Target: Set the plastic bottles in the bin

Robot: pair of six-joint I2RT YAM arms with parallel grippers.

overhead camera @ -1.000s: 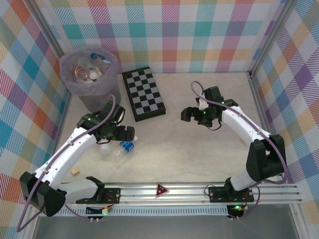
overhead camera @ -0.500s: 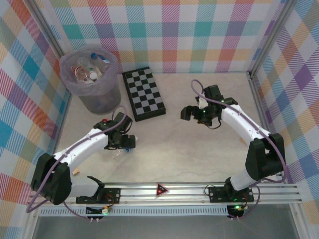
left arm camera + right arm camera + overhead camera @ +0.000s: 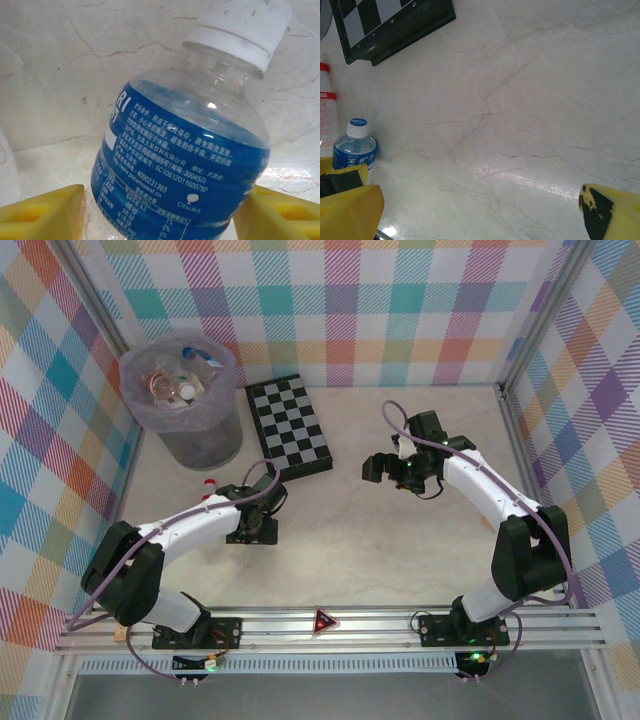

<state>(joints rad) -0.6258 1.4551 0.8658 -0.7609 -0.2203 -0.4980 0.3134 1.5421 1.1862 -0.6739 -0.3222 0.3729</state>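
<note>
A clear plastic bottle (image 3: 185,165) with a blue label and a white cap lies on the marble table between my left gripper's yellow fingers (image 3: 42,212). My left gripper (image 3: 160,217) is closing on its lower body, and from above this gripper (image 3: 257,527) hides the bottle. A white bottle with a red cap (image 3: 208,483) lies just left of it. The bin (image 3: 135,405), lined with a lilac bag, stands at the far left with several bottles inside. My right gripper (image 3: 385,468) hangs open over bare table at centre right; its wrist view catches a blue-labelled bottle (image 3: 355,147).
A black-and-white chequered board (image 3: 290,427) lies between the bin and my right arm. Checked walls close in the table on three sides. The metal rail (image 3: 330,625) with both arm bases runs along the near edge.
My left arm has swung right and down onto the blue-labelled bottle, and its jaws have narrowed around it. The right arm has stayed still.
</note>
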